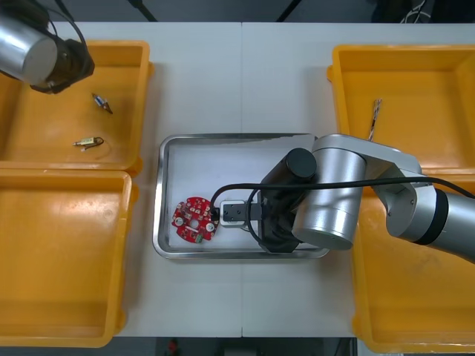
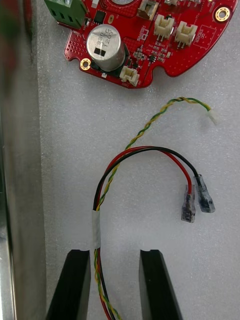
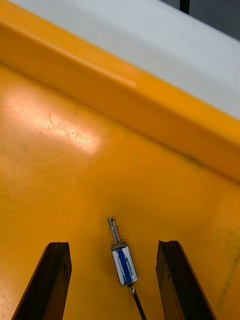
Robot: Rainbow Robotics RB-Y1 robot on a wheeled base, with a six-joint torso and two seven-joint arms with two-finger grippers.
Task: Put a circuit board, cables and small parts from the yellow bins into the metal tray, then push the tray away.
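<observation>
A round red circuit board (image 1: 194, 219) lies on the white lining of the metal tray (image 1: 169, 148). My right arm (image 1: 326, 196) reaches low over the tray beside the board. In the right wrist view my right gripper (image 2: 114, 252) is open, and a red, black and yellow cable (image 2: 145, 155) lies on the lining between its fingers, running toward the circuit board (image 2: 145, 40). My left arm (image 1: 44, 55) hangs over the far left yellow bin (image 1: 126, 52). My left gripper (image 3: 112, 245) is open well above the bin floor, over a small metal part (image 3: 122, 262) with a blue stripe.
A second small metal part (image 1: 89, 142) lies in the same far left bin. A thin cable (image 1: 375, 119) rests in the far right bin (image 1: 401, 55). The near left bin (image 1: 22, 326) has a bare floor. The tray wall (image 2: 20, 175) runs close beside my right fingers.
</observation>
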